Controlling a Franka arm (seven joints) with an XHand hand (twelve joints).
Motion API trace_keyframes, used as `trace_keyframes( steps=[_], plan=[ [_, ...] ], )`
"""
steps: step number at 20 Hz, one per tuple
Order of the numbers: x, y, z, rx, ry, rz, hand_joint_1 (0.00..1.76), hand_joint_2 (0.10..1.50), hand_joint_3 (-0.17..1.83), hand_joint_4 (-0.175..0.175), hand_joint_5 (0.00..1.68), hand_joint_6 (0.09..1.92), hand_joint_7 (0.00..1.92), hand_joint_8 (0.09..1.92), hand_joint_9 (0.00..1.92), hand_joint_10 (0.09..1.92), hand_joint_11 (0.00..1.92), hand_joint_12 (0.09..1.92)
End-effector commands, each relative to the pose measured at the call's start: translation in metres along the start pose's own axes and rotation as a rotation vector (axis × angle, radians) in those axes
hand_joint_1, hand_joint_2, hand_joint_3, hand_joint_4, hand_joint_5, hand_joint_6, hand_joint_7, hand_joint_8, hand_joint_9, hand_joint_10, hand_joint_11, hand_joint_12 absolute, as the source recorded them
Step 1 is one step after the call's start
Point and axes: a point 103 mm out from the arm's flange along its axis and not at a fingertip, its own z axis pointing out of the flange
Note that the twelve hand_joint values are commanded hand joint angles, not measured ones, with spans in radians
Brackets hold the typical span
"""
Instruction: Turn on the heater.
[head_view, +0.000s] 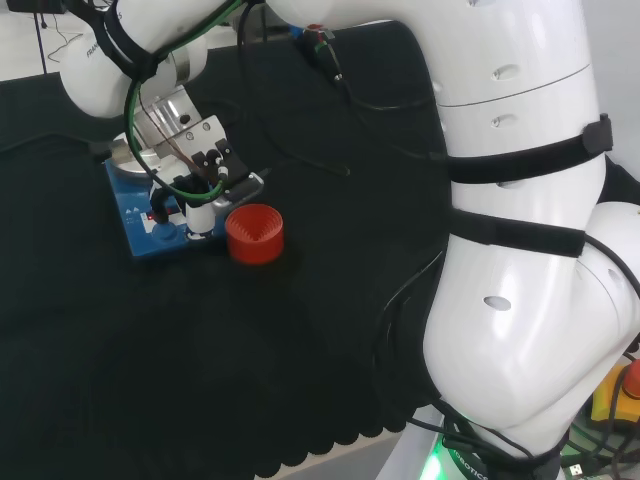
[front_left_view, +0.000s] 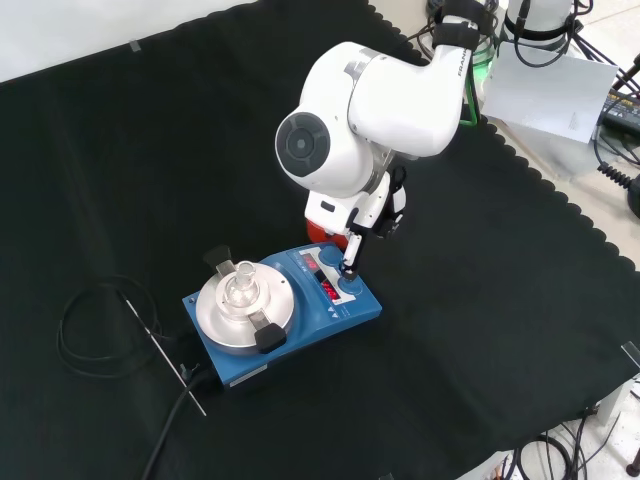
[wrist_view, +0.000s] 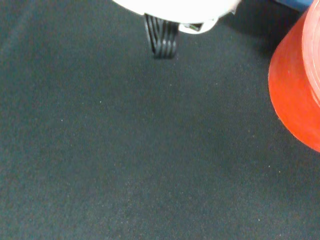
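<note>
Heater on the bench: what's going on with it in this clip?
The robot's hand reaches down to the blue heater, one fingertip at the knob on its front panel. A small glass piece sits on the round metal plate. A red ribbed ring stands on the cloth beside the heater. Red display lights show on the panel.

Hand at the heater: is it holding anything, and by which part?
Nothing is held. The hand reaches a finger down to the front panel of the blue heater, at the knob, with nothing gripped.
</note>
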Motion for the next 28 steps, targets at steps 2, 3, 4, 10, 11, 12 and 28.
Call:
trace_keyframes(
  steps=[2,3,4,10,11,12,28],
  plan=[
    [0.001,-0.001,0.000,0.002,-0.001,-0.002,1.42,0.71,1.05,-0.021,0.31,0.57,1.43,1.51,1.56,1.43,1.02,1.30],
    [0.002,-0.001,0.000,0.002,-0.001,-0.003,1.42,0.71,1.05,-0.022,0.31,0.57,1.42,1.51,1.56,1.43,1.02,1.30],
    [0.002,-0.001,0.001,0.001,-0.001,-0.003,1.42,0.71,1.05,-0.022,0.31,0.58,1.42,1.51,1.56,1.43,1.02,1.30],
    [0.002,-0.001,0.003,0.005,0.000,-0.004,1.42,0.71,1.05,-0.021,0.31,0.59,1.42,1.51,1.56,1.43,1.02,1.29],
    [0.002,-0.001,0.003,0.006,0.000,-0.003,1.42,0.71,1.05,-0.021,0.31,0.59,1.42,1.51,1.56,1.43,1.02,1.29],
    [0.002,0.000,0.004,0.008,0.000,-0.003,1.42,0.71,1.05,-0.021,0.31,0.59,1.42,1.51,1.56,1.43,1.02,1.29],
    [-0.004,0.005,0.011,0.011,0.007,0.001,1.42,0.71,1.06,-0.022,0.30,0.62,1.42,1.51,1.56,1.43,1.02,1.29]
  ],
)
